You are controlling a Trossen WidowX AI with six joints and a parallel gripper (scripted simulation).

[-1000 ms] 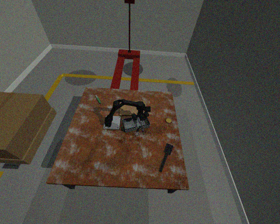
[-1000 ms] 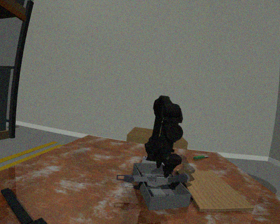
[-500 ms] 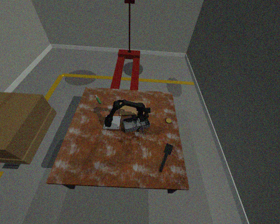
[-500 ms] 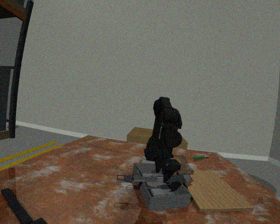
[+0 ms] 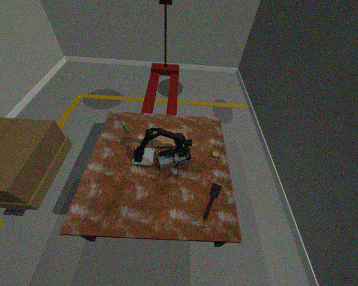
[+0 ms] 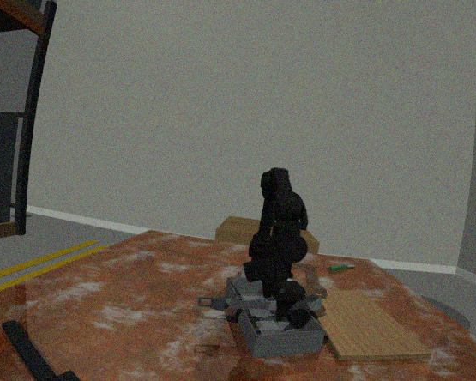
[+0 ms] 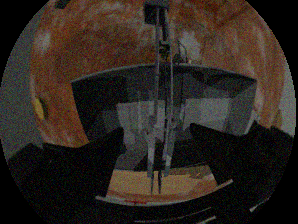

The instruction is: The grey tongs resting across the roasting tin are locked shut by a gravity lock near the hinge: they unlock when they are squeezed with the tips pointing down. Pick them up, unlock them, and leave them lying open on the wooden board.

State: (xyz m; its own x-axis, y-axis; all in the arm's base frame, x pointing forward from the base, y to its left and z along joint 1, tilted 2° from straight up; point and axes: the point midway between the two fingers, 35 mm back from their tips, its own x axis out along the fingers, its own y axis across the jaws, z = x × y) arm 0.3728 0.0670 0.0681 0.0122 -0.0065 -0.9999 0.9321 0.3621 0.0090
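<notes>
Grey metal locking tongs (image 6: 215, 303) (image 7: 170, 107), qty 1: across grey rectangular roasting tin (image 5: 162, 166) (image 6: 287, 343) (image 7: 245, 107), one end past the rim, beside flat pale wooden board (image 5: 180, 132) (image 6: 370, 330) (image 7: 135, 183). Black parallel-jaw gripper (image 6: 289, 306) (image 7: 157, 128), qty 1: fingers spread w/ nothing gripped, low at tin, tongs' arms running betw. them in wrist view (approx., dim light). Step in hand, prob. the grasp: centre both fingers on the arms, close evenly & gently, keep clear of tin walls, then lift straight up before tilting tips down.
</notes>
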